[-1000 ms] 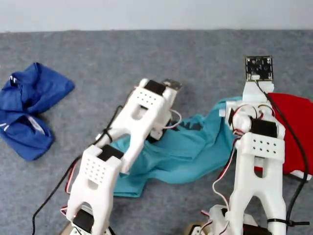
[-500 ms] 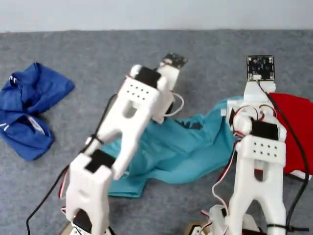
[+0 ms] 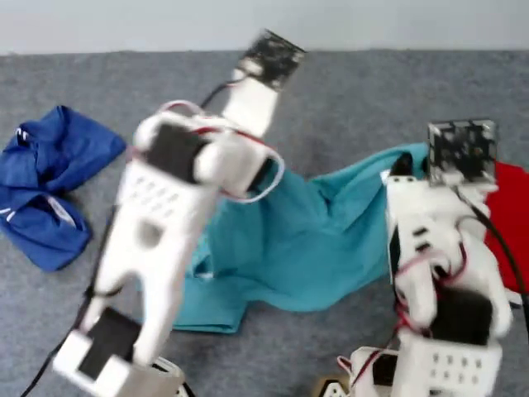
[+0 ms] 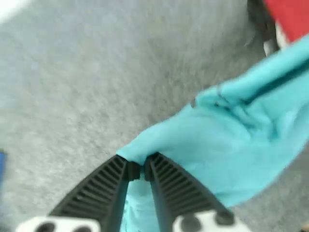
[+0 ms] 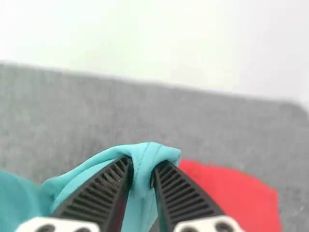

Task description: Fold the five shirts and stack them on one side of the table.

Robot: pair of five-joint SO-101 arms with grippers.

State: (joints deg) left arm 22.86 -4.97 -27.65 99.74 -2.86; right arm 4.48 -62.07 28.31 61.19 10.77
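On the grey table (image 3: 372, 99), between my two arms, the teal shirt (image 3: 306, 240) lay spread in loose folds, with one part of it pinched in each gripper. The left gripper (image 4: 136, 166), as I saw it through its own wrist camera, had its black ribbed jaws drawn almost together, clamping a small fold of teal fabric at the very tips. The rest of the shirt trailed away from it against the grey surface. The right gripper (image 5: 142, 169) was closed to about the same degree, its jaws squeezing a rolled bunch of teal cloth that bulged out over the tips. From the overhead camera, the white left arm (image 3: 165, 223) stood over the shirt's left part and the white right arm (image 3: 438, 248) over its right part, only the left one hiding the spot where it held the cloth. A blue shirt (image 3: 45, 186) sat crumpled on the left side of the table, well apart from the teal one. A red shirt (image 3: 506, 223) lay at the right edge, partly covered by the right arm, and I could not tell whether it touched the teal cloth. A pale wall (image 3: 264, 25) ran along the table's far edge.
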